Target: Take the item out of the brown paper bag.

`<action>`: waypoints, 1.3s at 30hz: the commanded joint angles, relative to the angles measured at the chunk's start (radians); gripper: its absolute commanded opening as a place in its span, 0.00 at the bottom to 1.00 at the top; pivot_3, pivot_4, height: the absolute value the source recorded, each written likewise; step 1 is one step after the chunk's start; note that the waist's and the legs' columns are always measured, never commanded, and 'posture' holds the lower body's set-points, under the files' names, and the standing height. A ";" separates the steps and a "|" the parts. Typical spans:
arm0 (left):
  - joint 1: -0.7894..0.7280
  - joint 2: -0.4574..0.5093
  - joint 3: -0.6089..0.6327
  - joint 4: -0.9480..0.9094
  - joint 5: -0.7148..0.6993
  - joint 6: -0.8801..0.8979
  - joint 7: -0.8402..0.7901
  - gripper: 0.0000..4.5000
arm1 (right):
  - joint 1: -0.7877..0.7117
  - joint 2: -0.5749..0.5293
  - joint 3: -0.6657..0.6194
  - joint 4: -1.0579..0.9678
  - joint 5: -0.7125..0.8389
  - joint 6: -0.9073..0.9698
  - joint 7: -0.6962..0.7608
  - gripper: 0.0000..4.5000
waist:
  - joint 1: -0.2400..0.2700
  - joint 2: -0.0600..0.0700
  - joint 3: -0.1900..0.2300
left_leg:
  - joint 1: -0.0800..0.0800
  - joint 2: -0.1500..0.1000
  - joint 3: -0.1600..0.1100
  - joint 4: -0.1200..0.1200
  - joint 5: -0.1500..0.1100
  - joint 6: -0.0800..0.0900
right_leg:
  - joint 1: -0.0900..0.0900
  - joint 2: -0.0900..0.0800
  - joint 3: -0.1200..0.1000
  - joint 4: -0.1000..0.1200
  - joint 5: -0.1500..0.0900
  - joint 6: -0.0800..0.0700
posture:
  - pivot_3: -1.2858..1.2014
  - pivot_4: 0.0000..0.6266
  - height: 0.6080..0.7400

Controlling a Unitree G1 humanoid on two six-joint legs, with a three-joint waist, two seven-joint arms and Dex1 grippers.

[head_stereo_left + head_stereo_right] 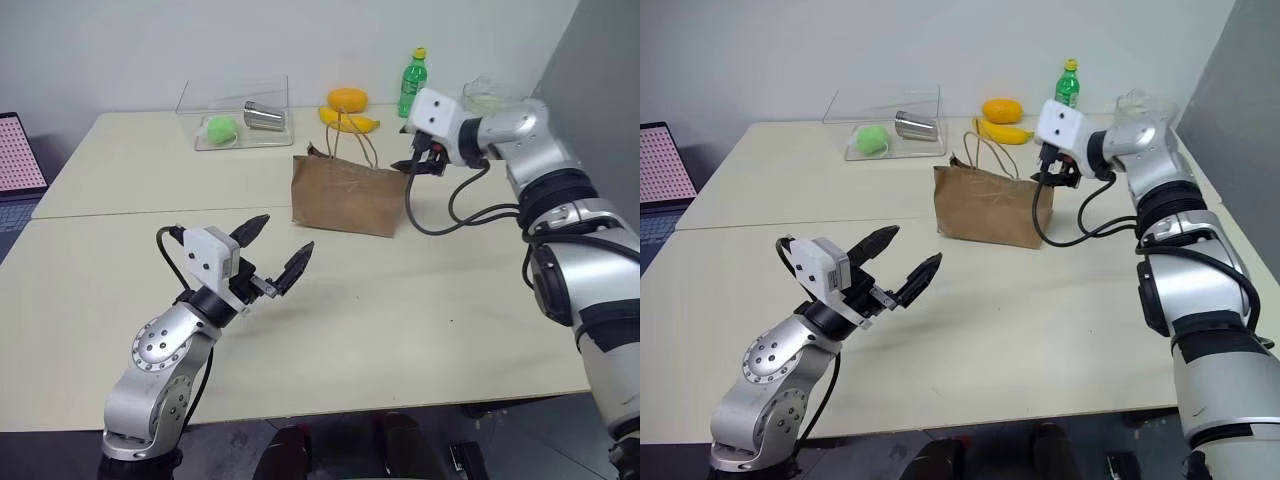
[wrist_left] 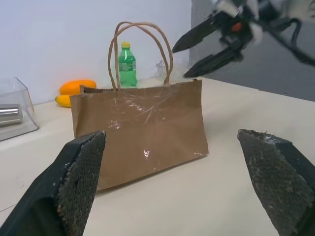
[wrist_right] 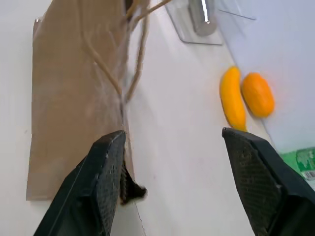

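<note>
The brown paper bag (image 1: pixel 345 195) stands upright on the table with its loop handles (image 2: pixel 140 51) up. The item is not visible; presumably it is inside the bag, though the opening cannot be seen into.

The right gripper (image 1: pixel 418 160) hovers by the bag's top corner, its fingers parted with nothing between them; in its wrist view one pad (image 3: pixel 110 172) sits over the bag's rim and the other over bare tabletop. The left gripper (image 1: pixel 272 255) floats well short of the bag, fingers (image 2: pixel 74 182) spread wide and empty, the bag framed between them.

To do this step well, I judge one gripper should steady the bag's rim or handles while the other reaches in from above; crinkled paper tips and slides easily.

The surface is a pale beige table (image 1: pixel 400 320), two tops butted together. Beyond the fingers are a clear plastic box (image 1: pixel 240 120), a mango (image 1: pixel 347 99), a banana (image 1: pixel 352 121), a green soda bottle (image 1: pixel 412 83), and a plain white wall.
</note>
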 commanded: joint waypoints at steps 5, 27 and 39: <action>-0.036 -0.007 -0.004 0.024 0.015 -0.042 -0.011 1.00 | 0.475 -0.039 -0.209 -0.959 0.271 0.486 -0.034 0.73 | 0.010 0.000 0.000 | -0.001 0.000 -0.001 0.001 0.000 0.000 | 0.001 0.000 -0.001 0.000 0.000 0.000 | 0.52 0.24 1.00; -0.305 -0.049 -0.019 0.393 0.090 -0.196 -0.063 0.00 | 1.313 0.342 -0.102 -1.984 0.327 0.824 -0.712 0.74 | 0.047 -0.001 -0.002 | 0.002 0.000 -0.006 0.001 0.001 -0.001 | 0.004 0.001 -0.004 0.000 0.000 0.001 | 0.52 0.24 1.00; -0.625 -0.044 -0.025 0.783 0.195 -0.341 -0.098 0.00 | 1.318 0.316 -0.097 -2.019 0.329 0.839 -0.769 0.74 | 0.047 -0.001 -0.002 | 0.001 0.000 -0.007 0.001 0.001 -0.001 | 0.004 0.001 -0.005 -0.001 0.000 0.001 | 0.52 0.24 1.00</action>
